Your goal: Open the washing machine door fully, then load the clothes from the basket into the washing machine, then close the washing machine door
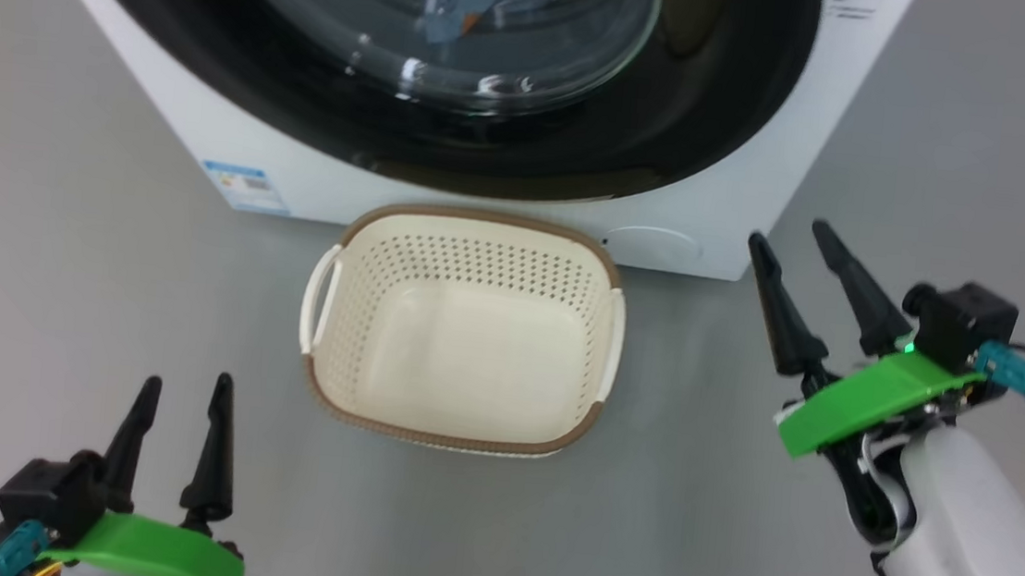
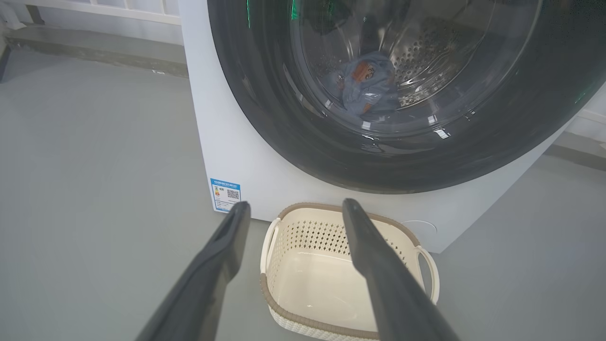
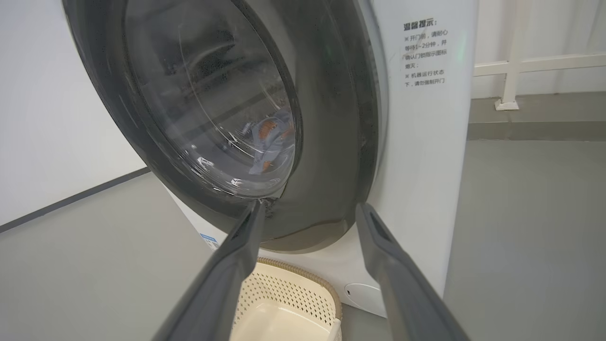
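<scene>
1. The washing machine door (image 1: 424, 136), in the head view, lies across the front of the washing machine (image 1: 209, 145). A blue patch of the clothes (image 1: 454, 4) shows through its bulging glass. The basket (image 1: 472, 221) stands on the floor (image 1: 56, 304) just in front of the machine, with nothing in it, so the loading step looks done. The left gripper (image 1: 189, 380) hangs low at the near left, jaws wide and holding nothing. The right gripper (image 1: 787, 233) is off to the right of the basket, jaws likewise spread and bare. Neither touches the machine.

2. In the left wrist view, the left gripper (image 2: 296, 203) has its two fingers well apart, pointing toward the basket (image 2: 312, 237) and the foot of the machine. Behind the washing machine door (image 2: 265, 123) the clothes (image 2: 367, 87) lie bundled low in the steel drum. The label sticker (image 2: 225, 194) marks the machine's near corner.

3. In the right wrist view, the right gripper (image 3: 310, 205) has its fingers parted wide near the lower edge of the washing machine door (image 3: 331, 142), gripping nothing. The door seems to sit flush against the white front, with the clothes (image 3: 267, 137) visible through the glass. Whether the latch has caught cannot be told. By these signs the opening, loading and closing all look done. At most a firm press to seat the door may be left.
</scene>
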`<state>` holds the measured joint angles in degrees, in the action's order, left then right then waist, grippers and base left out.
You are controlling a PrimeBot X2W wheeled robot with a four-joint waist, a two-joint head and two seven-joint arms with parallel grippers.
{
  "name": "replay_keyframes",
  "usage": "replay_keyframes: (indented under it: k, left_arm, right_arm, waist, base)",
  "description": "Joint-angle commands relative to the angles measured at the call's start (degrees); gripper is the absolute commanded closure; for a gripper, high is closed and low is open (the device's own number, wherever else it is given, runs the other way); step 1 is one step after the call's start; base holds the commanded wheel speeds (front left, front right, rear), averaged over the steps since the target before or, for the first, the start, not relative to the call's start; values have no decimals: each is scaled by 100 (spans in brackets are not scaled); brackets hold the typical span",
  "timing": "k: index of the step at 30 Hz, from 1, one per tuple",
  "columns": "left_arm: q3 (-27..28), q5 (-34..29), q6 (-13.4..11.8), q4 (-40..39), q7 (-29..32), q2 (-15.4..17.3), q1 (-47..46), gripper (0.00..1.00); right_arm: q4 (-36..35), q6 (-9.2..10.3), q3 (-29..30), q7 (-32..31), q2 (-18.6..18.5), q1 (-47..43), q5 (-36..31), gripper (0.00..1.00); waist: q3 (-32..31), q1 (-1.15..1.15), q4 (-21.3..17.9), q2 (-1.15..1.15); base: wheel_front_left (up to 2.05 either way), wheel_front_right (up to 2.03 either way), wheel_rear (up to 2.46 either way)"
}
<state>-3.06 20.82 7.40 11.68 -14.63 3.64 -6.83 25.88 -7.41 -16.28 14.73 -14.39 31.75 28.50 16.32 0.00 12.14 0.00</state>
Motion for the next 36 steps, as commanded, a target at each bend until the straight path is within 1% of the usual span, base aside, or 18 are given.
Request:
replay_keyframes:
  k: [1,8,9,22,27,36]
  left_arm:
    - [227,-89,9,-36,-37,215,70,0]
    - [292,-94,9,54,-37,354,207,0]
    - [292,-94,9,54,-37,354,207,0]
    - [435,-69,9,135,-37,500,432,0]
    - [485,-55,9,124,-37,530,511,0]
    - [549,-51,9,120,-37,539,586,0]
  right_arm:
    - [-122,-8,-54,27,76,-293,47,0]
    - [-142,-8,-15,27,61,-884,30,0]
    - [-142,-8,-15,27,61,-884,30,0]
    - [-255,-8,253,27,42,-1664,-6,0]
    - [-303,-8,382,27,27,-1887,-19,0]
    - [-387,-8,576,27,14,-2105,-44,0]
  waist:
    - [-355,0,-379,0]
    - [-627,0,-763,0]
    - [-627,0,-763,0]
    - [-1004,0,-1390,0]
    - [-1070,0,-1531,0]
    - [-1102,0,-1662,0]
  base:
    - [0,0,0]
    - [0,0,0]
    - [0,0,0]
    - [0,0,0]
    - [0,0,0]
    - [0,0,0]
